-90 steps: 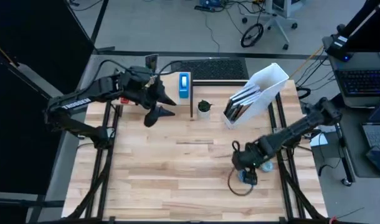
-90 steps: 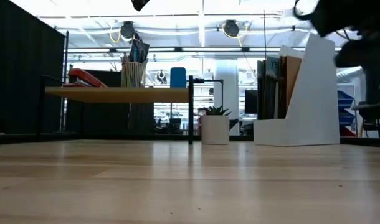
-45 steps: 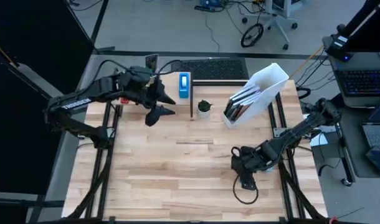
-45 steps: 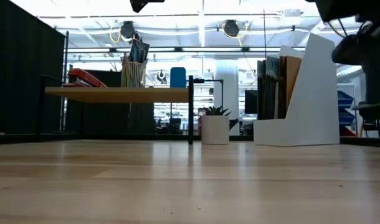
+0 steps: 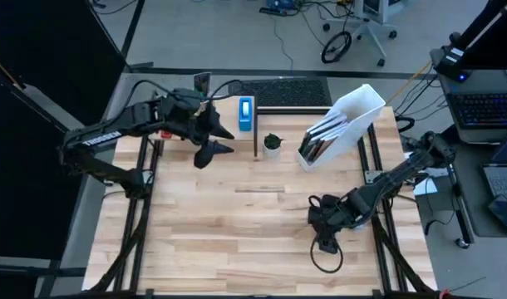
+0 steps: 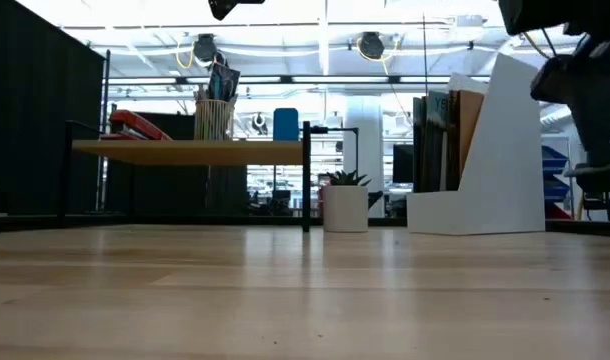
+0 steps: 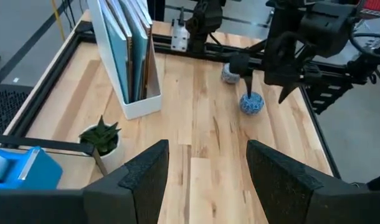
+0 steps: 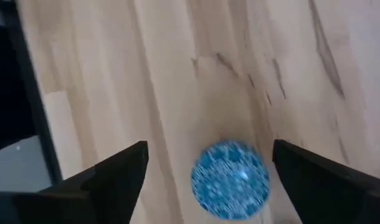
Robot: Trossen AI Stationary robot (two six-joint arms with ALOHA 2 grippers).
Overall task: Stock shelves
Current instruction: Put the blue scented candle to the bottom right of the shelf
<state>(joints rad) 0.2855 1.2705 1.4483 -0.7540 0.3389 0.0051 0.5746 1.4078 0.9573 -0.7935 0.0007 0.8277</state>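
Note:
A blue speckled ball point(image 8: 230, 179) lies on the tabletop near the right edge. My right gripper point(image 8: 209, 157) hangs open just above it, one finger on either side, touching nothing; the left wrist view shows the ball point(image 7: 251, 102) below those fingers. The wooden shelf point(image 6: 185, 151) stands at the far left on black legs, carrying a red stapler point(image 6: 135, 126), a pencil cup point(image 6: 214, 115) and a blue tape dispenser point(image 5: 246, 114). The white file holder point(image 5: 347, 123) stands at the far right with folders in it. My left gripper point(image 5: 210, 149) waits open in the air by the shelf.
A small plant in a white pot point(image 6: 345, 203) stands between shelf and file holder. A second, greyish ball point(image 7: 230, 73) lies close to the blue one. A keyboard point(image 5: 287, 90) lies past the far edge. The middle of the tabletop point(image 5: 237, 216) is bare wood.
My right gripper has moved a little toward the table's near edge and now stands over the blue ball, hiding it in the high view. It has stayed open.

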